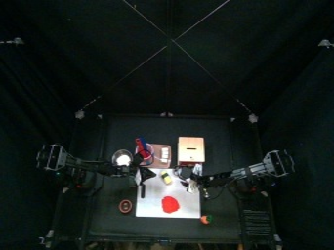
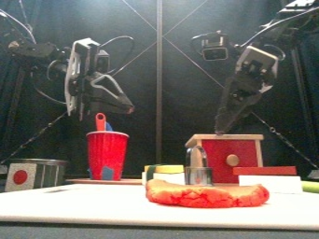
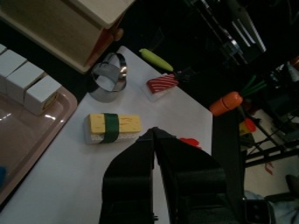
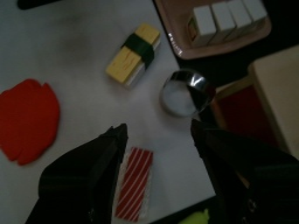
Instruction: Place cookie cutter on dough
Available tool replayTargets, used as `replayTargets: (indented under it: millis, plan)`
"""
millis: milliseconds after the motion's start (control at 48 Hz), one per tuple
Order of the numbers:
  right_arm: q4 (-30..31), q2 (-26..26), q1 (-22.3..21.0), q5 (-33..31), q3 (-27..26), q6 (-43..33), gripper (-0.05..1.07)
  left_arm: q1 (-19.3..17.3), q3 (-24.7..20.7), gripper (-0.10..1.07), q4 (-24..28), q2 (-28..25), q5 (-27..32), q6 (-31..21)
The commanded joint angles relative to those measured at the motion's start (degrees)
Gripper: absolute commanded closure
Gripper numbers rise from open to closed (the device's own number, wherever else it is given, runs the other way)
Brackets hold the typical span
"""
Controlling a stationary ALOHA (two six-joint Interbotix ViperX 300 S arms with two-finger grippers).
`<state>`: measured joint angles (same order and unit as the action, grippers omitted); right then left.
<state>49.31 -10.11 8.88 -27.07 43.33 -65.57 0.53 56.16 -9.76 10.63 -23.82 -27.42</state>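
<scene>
Nearest you, the flat bright red dough [image 2: 207, 193] lies on the white mat [image 2: 75, 201]. Just behind it the round shiny metal cookie cutter [image 2: 199, 165] stands on the mat, beside the dough, not on it. Above the cutter your right gripper [image 4: 158, 144] hangs with its jaws spread wide and empty. Your left gripper [image 3: 156, 140] rests raised above the red plastic cup [image 2: 106, 154], jaws closed together, holding nothing.

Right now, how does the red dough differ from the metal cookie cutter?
The dough is a flat, bright red blob lying on the white mat; the cookie cutter is a shiny metal ring standing on its edge, hollow inside. The dough is wider, the cutter taller. Both rest apart on the same mat, untouched.
</scene>
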Motion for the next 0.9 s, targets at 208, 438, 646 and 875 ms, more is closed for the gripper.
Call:
replayTargets:
  millis: [208, 438, 646, 875]
  plan:
    - [-0.79, 4.04, -4.04, 1.32, -10.72, 12.13, 0.11, -0.18, -0.62, 0.56, 0.00, 0.70, -0.53, 0.18]
    - [-9.84, 6.50, -6.68, 1.23, -12.83, 25.22, 0.11, -0.26, -0.53, 0.56, 0.00, 0.70, -0.44, 0.09]
    - [-16.61, 6.59, -8.88, 1.23, -12.48, 34.37, 0.11, -0.26, -0.35, 0.56, -0.09, 0.70, -0.44, 0.09]
    - [-21.18, 8.00, -10.55, 1.23, -11.95, 40.61, 0.11, -0.18, -0.35, 0.56, 0.00, 0.70, -0.44, 0.09]
